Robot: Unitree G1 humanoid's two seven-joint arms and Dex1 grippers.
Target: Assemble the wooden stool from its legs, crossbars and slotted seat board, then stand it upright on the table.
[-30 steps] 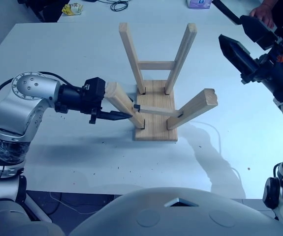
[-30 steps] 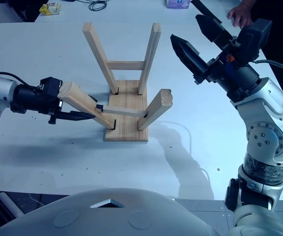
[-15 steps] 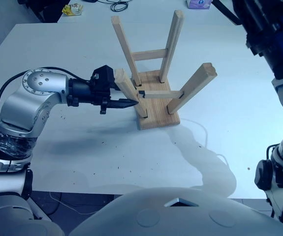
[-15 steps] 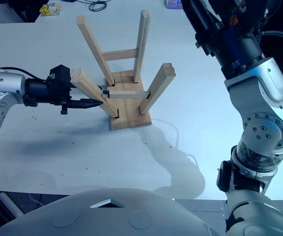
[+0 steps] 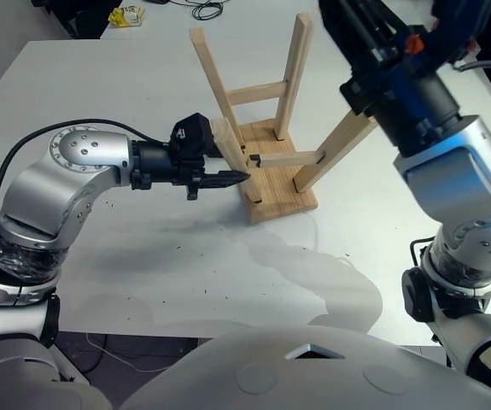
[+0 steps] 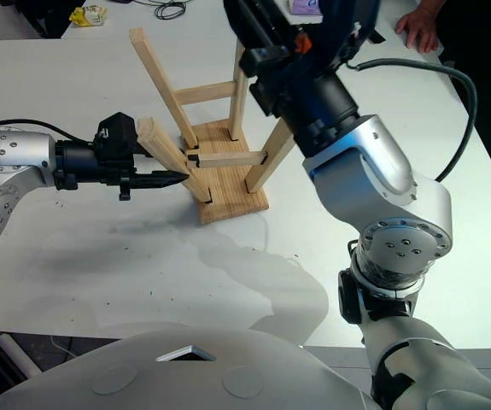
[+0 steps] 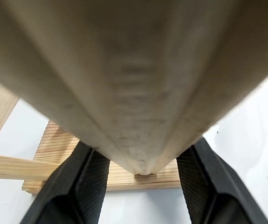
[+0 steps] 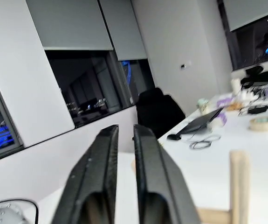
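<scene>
The wooden stool lies upside down on the white table, its slotted seat board (image 5: 284, 193) flat and its legs pointing up. Two far legs (image 5: 210, 77) are joined by a crossbar (image 5: 259, 92). A second crossbar (image 5: 289, 158) joins the two near legs. My left gripper (image 5: 230, 178) is shut on the near-left leg (image 5: 227, 143), whose wood lies between the dark fingers (image 7: 88, 184). My right arm is raised above the stool's right side, partly hiding the near-right leg (image 5: 320, 166). The right gripper (image 8: 126, 129) is shut on nothing, pointing into the room.
A person's hand (image 6: 415, 26) rests on the table's far right edge. A small box (image 5: 346, 7), cables (image 5: 207, 8) and a yellow item (image 5: 126, 14) lie along the far edge. Dark specks dot the table (image 5: 125, 256) in front of the stool.
My left gripper has pushed the near-left leg up and right, turning the stool on the table. The right arm has swung up and inward over the stool, and its fingers have closed.
</scene>
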